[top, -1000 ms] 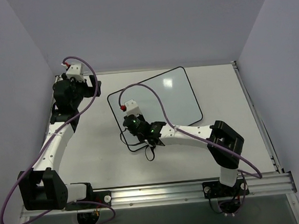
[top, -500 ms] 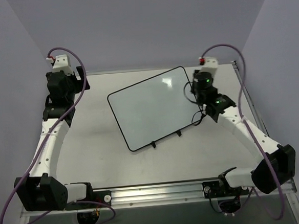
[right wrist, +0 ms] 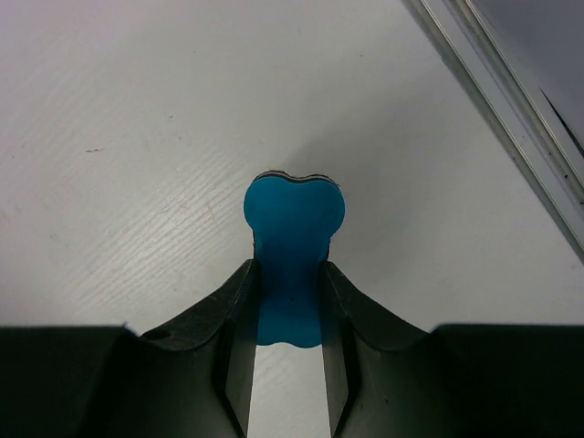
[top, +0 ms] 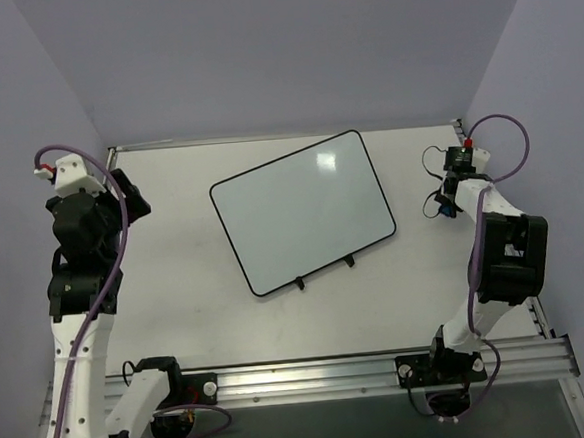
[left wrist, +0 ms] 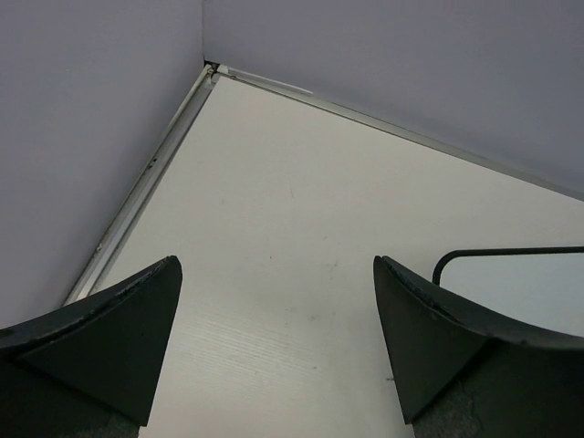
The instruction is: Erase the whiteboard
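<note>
Across the middle of the counter [top: 179,317] lies the whiteboard [top: 302,213], flat and turned at an angle, so that its left corner sits nearer the far left and its right end reaches toward the right. Its face reads plain white inside a thin black frame. Two small black clips [top: 299,282] sit on its near long edge.

At the far right, well apart from the board, the right gripper [top: 443,200] points down over the counter near the right rail. The right wrist view shows its fingers [right wrist: 239,301] clenched on a blue eraser [right wrist: 294,228], one on each side of the eraser's narrow waist, with its rounded end sticking out past the fingertips. A soft shadow lies around that end on the counter. Whether the eraser touches the surface cannot be told.

On the far left, the left gripper [top: 130,198] is held up above the counter, clear of the board. In the left wrist view its fingers [left wrist: 128,328] are spread wide and released, with nothing between them. Bare counter runs beneath them to the far left corner, and a rounded corner of the whiteboard shows at the right edge of that view.
</note>
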